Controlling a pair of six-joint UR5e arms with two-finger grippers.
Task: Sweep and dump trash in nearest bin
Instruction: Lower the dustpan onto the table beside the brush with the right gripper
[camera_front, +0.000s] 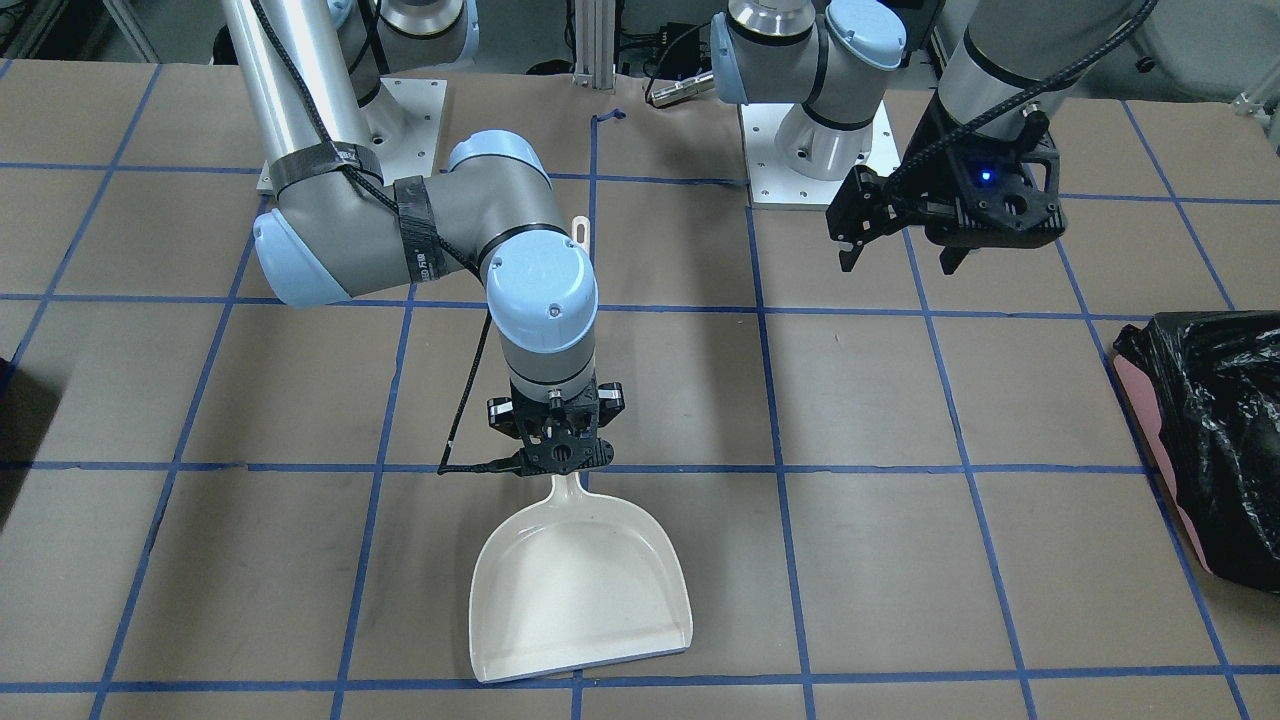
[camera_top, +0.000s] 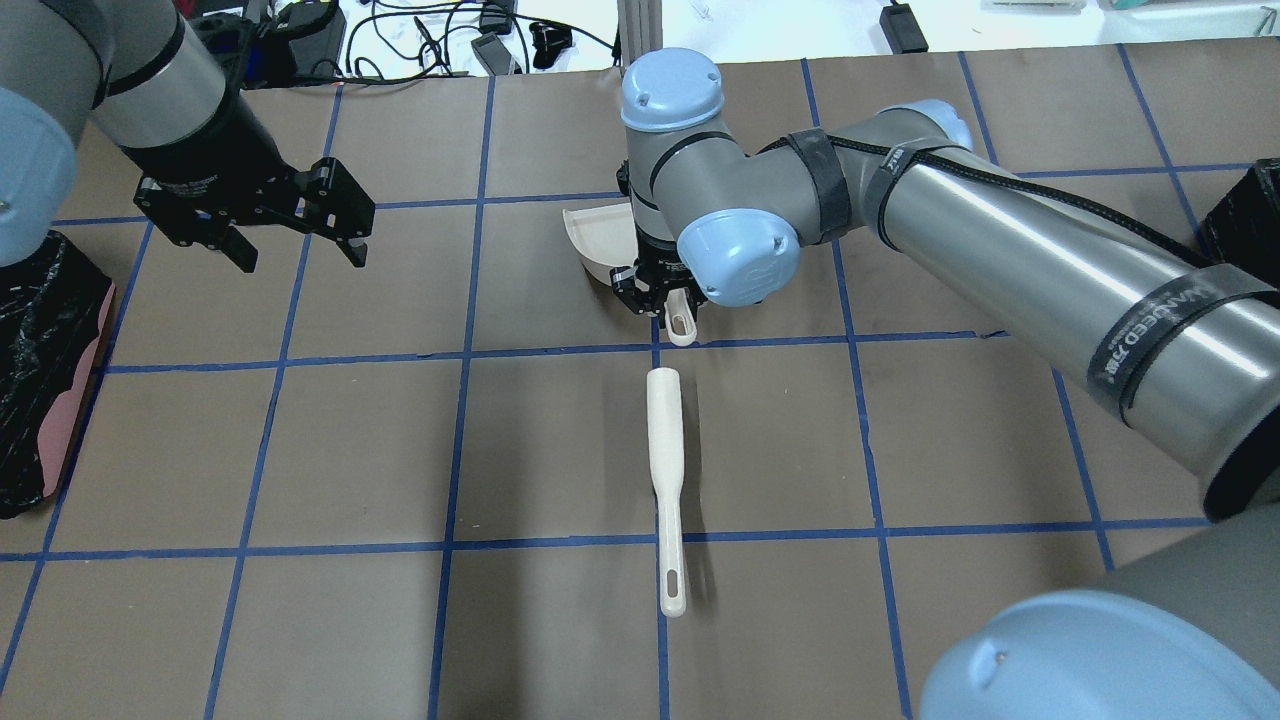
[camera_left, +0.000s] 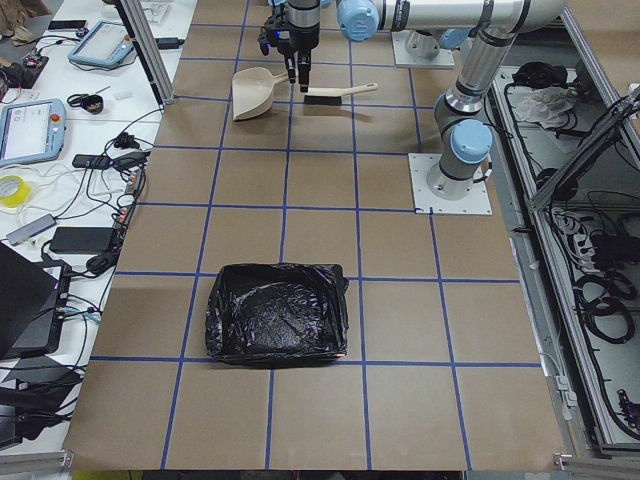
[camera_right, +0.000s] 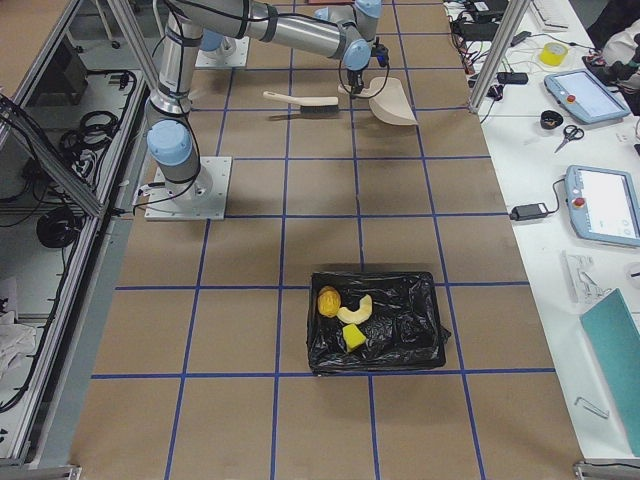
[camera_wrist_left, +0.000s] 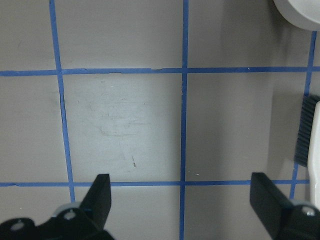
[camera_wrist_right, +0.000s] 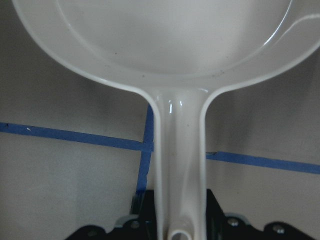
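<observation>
Evidently the sweeping is looking finished, so by my reading the step in hand is parking the tools. Nearest the robot's base, the brush (camera_top: 668, 480) is lying loose on the table (camera_top: 300, 450), with its broad head pointing towards the far side. Just beyond it the right gripper (camera_front: 560, 462) is pointing straight down and pinching the handle of the dustpan (camera_front: 580, 590), with its jaws drawn narrow on the stem. The pan is empty and appears to be resting on the table, its mouth facing the far edge. Off to the left, at much the same depth, the left gripper (camera_front: 899, 265) is hanging above bare table with its fingers spread wide, holding nothing.

The trash (camera_right: 345, 315) is lying inside the bin (camera_right: 415, 295) at the table's right end, well apart from the pan. A pink bin (camera_front: 1215, 420) lined with a black bag is standing at the left end.

To do this well, the right gripper should be opening only once the pan is fully settled. It should then be lifting straight up, so that no finger is dragging the handle or nudging the brush behind it.

White lettering is running along a black strap (camera_top: 1150, 340) on the right arm, but it is too skewed for me to be reading it with confidence.
</observation>
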